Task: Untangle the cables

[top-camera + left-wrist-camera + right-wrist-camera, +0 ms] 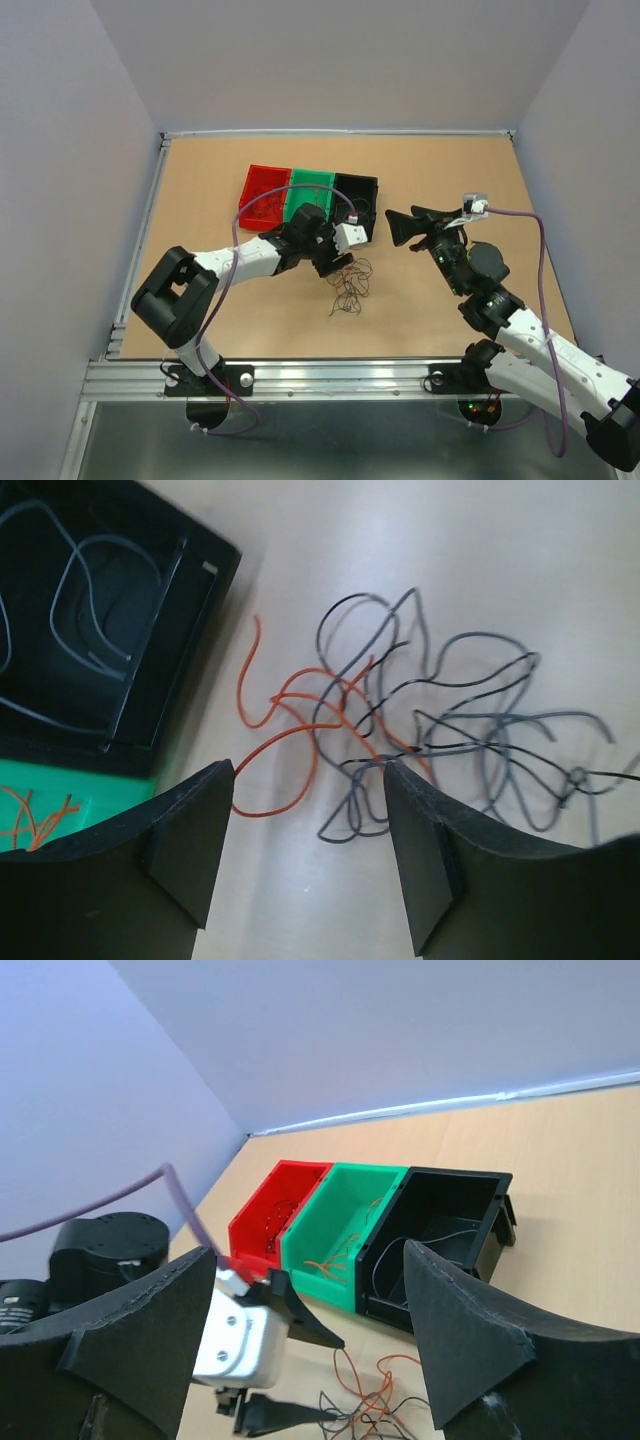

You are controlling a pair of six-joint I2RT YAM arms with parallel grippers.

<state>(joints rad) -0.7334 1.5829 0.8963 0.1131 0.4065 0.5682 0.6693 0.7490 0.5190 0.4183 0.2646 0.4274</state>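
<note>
So the cables (349, 288) sit in a loose curly bunch on the bare table (450, 170), just in front of the black bin (368, 185). Orange-red strands are on the bin side and dark ones trail off toward the near rail. The left gripper (308, 778) hangs right over the bunch with its jaws apart and nothing pinched. One orange strand runs past its left fingertip (222, 775).

The right gripper (391, 227) is up off the table, just right of the black bin. Its jaws are spread wide and empty, pointing at the bin row.

Room-wise, the green bin (312, 175) and red bin (262, 170) continue the row leftward, so that side's boxed in. There's plenty of plain wood right of the bunch and toward the near rail (330, 368).
</note>
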